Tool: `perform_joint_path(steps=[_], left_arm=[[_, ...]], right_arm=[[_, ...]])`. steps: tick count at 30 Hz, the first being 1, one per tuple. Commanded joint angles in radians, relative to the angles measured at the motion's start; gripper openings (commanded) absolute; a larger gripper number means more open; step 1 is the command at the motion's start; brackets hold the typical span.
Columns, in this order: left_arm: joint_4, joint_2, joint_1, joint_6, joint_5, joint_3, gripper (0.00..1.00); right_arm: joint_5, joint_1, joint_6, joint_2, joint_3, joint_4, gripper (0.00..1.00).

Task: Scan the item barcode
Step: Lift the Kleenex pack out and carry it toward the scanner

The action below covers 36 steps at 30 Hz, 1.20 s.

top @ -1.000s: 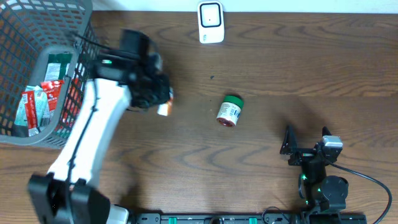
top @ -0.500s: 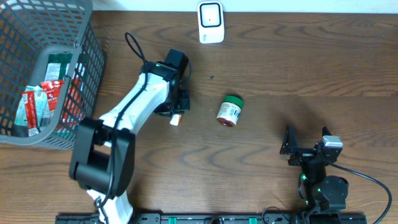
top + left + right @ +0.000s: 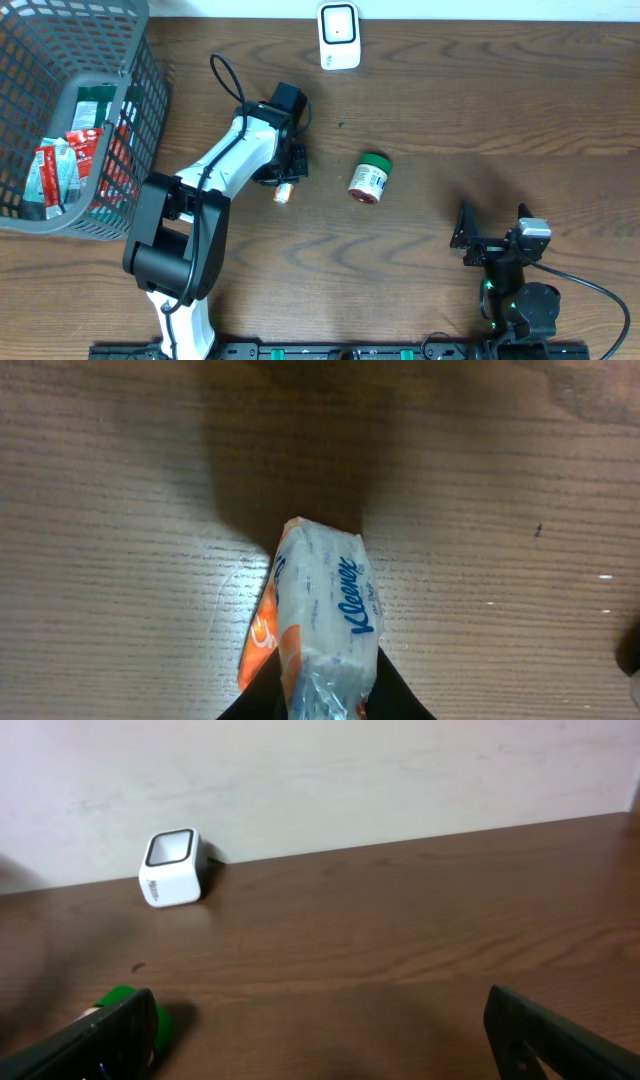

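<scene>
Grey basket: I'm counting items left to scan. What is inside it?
The basket holds red-and-white packets and a green packet. Its mesh wall and the frame edge hide the rest, so no count.

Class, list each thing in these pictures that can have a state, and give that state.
left gripper: shut on the tissue pack
tissue pack: held by one end
right gripper: open, empty
jar: lying on its side, lid on
scanner: standing upright
basket: holding packets

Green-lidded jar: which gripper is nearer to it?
Left. The left gripper, shut on a tissue pack, sits just left of the jar; the right gripper, open, is farther off, toward the table's near-right side.
</scene>
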Motion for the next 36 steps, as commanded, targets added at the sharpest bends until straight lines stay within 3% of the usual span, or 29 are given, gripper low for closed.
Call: perform_joint_path(steps=[1,8,17,23,28,34,36], left_arm=[[0.015,0.036,0.002,-0.005,-0.022,-0.008,0.1],[0.012,0.023,0.005,-0.005,-0.021,-0.003,0.17],[0.011,-0.081,0.016,0.033,-0.045,0.009,0.54],[0.007,-0.154,0.016,0.056,-0.048,0.009,0.57],[-0.015,-0.172,0.016,0.067,-0.111,0.008,0.55],[-0.108,-0.168,0.016,0.045,-0.251,-0.012,0.21],[-0.101,-0.168,0.016,0.041,-0.254,-0.04,0.19]], right_arm=[[-0.001,-0.007,-0.011,-0.004,-0.001,-0.004,0.99],[-0.001,-0.007,-0.011,-0.004,-0.001,-0.004,0.99],[-0.001,-0.007,-0.011,-0.004,-0.001,-0.004,0.99],[-0.001,-0.007,-0.011,-0.004,-0.001,-0.004,0.99],[-0.001,-0.007,-0.011,-0.004,-0.001,-0.004,0.99],[-0.001,-0.007,-0.011,-0.004,-0.001,-0.004,0.99],[-0.001,-0.007,-0.011,-0.004,-0.001,-0.004,0.99]])
